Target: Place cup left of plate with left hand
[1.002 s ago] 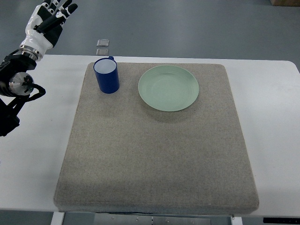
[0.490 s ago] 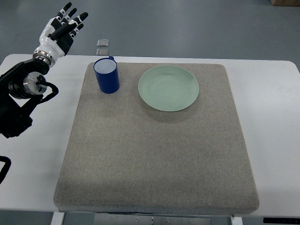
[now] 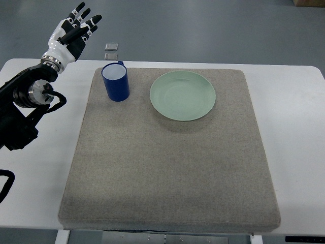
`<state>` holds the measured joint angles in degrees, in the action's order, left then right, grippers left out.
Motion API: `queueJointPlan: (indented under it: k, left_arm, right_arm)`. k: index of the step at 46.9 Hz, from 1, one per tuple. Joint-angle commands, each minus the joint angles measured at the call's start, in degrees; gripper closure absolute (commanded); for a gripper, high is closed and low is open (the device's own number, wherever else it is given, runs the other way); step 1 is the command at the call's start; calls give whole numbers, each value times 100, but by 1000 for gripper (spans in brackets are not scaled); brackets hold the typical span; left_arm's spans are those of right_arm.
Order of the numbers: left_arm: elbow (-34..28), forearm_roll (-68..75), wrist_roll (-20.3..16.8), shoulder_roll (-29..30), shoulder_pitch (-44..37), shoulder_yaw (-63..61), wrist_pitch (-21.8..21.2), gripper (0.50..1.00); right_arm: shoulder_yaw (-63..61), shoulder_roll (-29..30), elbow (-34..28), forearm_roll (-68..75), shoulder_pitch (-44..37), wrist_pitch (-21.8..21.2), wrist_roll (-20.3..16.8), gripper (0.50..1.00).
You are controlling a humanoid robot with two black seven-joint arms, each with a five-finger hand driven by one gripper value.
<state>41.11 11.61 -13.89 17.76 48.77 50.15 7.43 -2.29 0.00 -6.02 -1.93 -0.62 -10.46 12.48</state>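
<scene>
A blue cup (image 3: 116, 81) with a white inside stands upright on the grey mat (image 3: 167, 157), near its far left corner. A pale green plate (image 3: 182, 95) lies to the right of the cup, a short gap between them. My left hand (image 3: 73, 31) is raised beyond the table's far left edge, fingers spread and holding nothing. It is up and to the left of the cup, well apart from it. The black left arm (image 3: 25, 101) comes in along the left edge. The right arm is out of view.
The mat lies on a white table (image 3: 294, 117). Two small grey squares (image 3: 111, 50) sit on the floor just beyond the table's far edge, behind the cup.
My left hand has swung to the right and slightly down, closer to the cup, fingers still spread. The arm has come further into view. Cup and plate have not moved.
</scene>
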Motion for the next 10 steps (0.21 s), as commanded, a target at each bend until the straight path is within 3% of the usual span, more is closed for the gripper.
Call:
queueJointPlan:
  k: [1,10]
  left_arm:
    - [3,-1,0,8,45,-6,-4,504]
    - [3,-1,0,17,54,-6,-4,504]
  right_arm:
    - [0,0,-4,0,0,0,0,568]
    - [-26,0,-110,0,-44,-62,0,568]
